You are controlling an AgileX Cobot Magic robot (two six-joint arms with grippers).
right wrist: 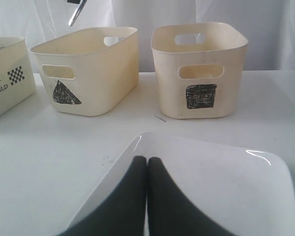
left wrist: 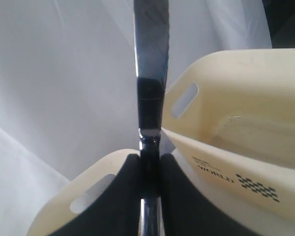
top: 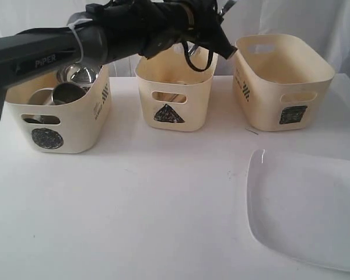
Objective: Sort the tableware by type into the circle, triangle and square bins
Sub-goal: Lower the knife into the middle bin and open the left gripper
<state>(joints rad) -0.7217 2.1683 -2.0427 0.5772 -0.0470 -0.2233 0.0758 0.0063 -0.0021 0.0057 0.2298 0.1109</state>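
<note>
White cloth hangs behind a white table (top: pixel 134 204) that carries three cream bins in a row. Seen from outside, the circle bin (top: pixel 58 125) on the left holds steel mugs (top: pixel 67 92). The triangle bin (top: pixel 174 96) stands in the middle and the square bin (top: pixel 283 81) on the right. The large white plate (top: pixel 306 213) lies on the table in front of the square bin, apart from it. The left arm (top: pixel 46 55) stretches across the circle bin and ends above the triangle bin, its tip lost among dark housing and cable.

From the left wrist, the left claw (left wrist: pixel 150 196) is clenched on a metal utensil (left wrist: pixel 151 73), which runs straight out from between the pads. One bin rim sits just beneath it and a lettered bin stands beside it.

From the right wrist, the right claw (right wrist: pixel 146 196) is clenched with nothing visible between its fingers, poised at the near edge of the plate. Farther off, the utensil's tip hangs above the triangle bin's far rim.

The step in hand looks like dropping the utensil into the triangle bin. To do it well, centre the tip over the opening rather than the rim and lower it below the rim before releasing, so it cannot glance off and fall between bins. Lift straight up afterwards
</note>
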